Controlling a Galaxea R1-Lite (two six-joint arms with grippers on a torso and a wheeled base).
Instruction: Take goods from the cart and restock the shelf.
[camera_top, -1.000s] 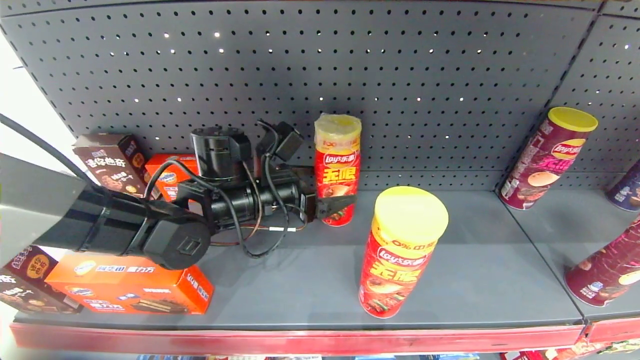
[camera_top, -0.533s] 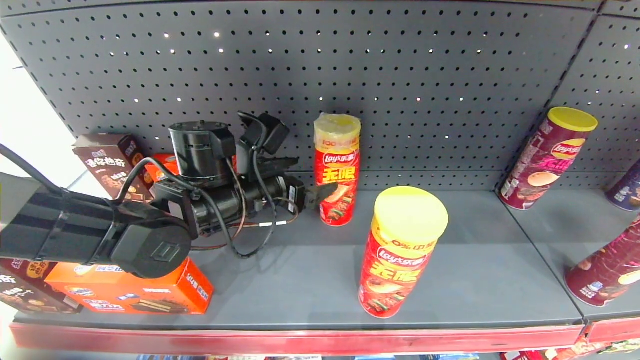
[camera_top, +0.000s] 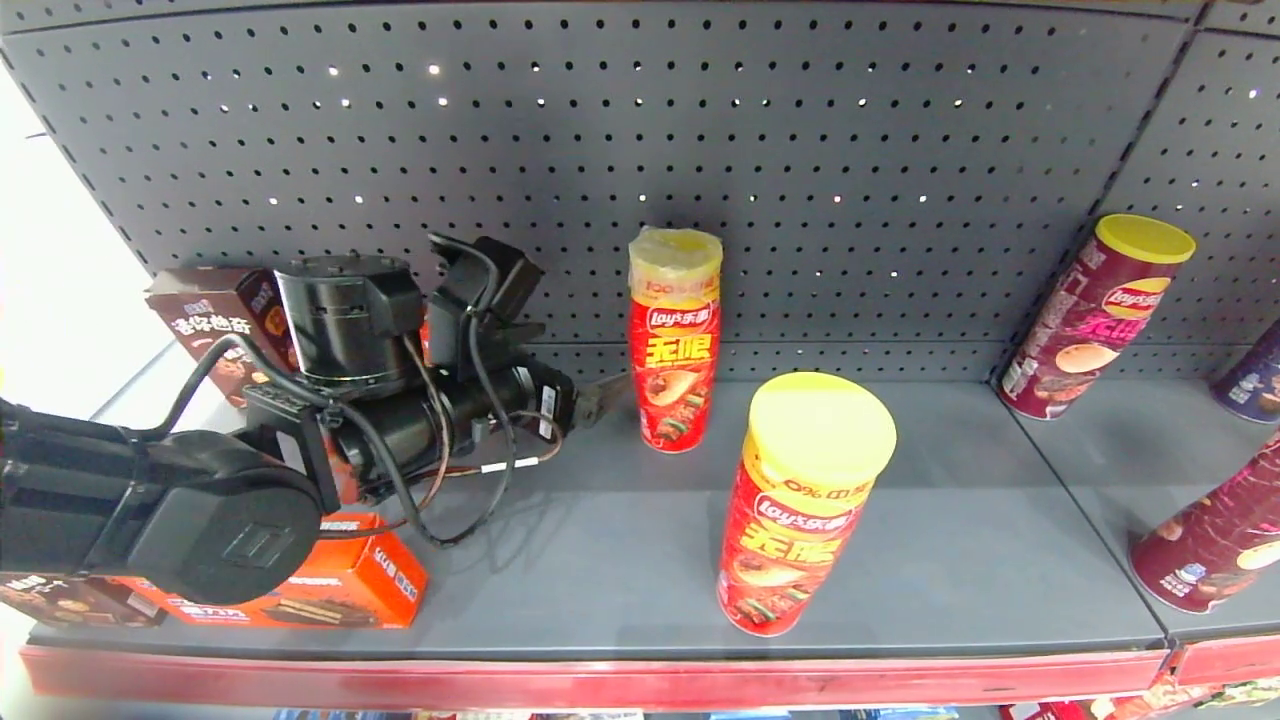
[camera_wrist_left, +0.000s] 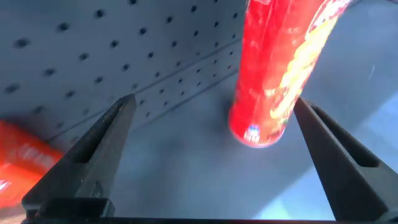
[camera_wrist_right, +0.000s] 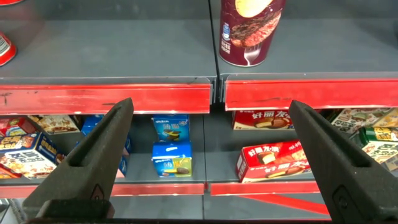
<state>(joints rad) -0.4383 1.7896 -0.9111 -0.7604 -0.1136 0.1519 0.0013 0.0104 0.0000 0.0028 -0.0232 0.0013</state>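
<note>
1. L arm: left claw (camera_top: 608, 388) is spread wide with nothing in it, level over the shelf (camera_top: 600, 540), tips just beside the rear red can (camera_top: 675, 340) on its left. In the wrist view the left claw (camera_wrist_left: 214, 104) frames the can (camera_wrist_left: 280, 68) beyond the tips. No contact, as far as I can tell.
2. R arm: right claw (camera_wrist_right: 211, 107) is also spread and holds nothing, facing the shelf front edge below a maroon can (camera_wrist_right: 249, 28).
3. Judged step: can is set down and let go, so clear the claw off it.
4. How to do it well:
   - Keep fingers wide and pull straight back along the claw's own line, no sideways sweep. Can is tall w/ a narrow base, so a brush near mid-height could tip it.
   - Hold height; don't drag on the shelf.
   - Mind the orange box (camera_top: 380, 590) under the forearm and the front red can (camera_top: 800, 500) to the right.
5. Can location: back of shelf, close to the pegboard (camera_top: 700, 130), behind and left of the front red can, well apart from it.
6. Orientation: long axis vertical, upright on its base, yellow lid up, label faces the aisle. No lean visible.
</note>
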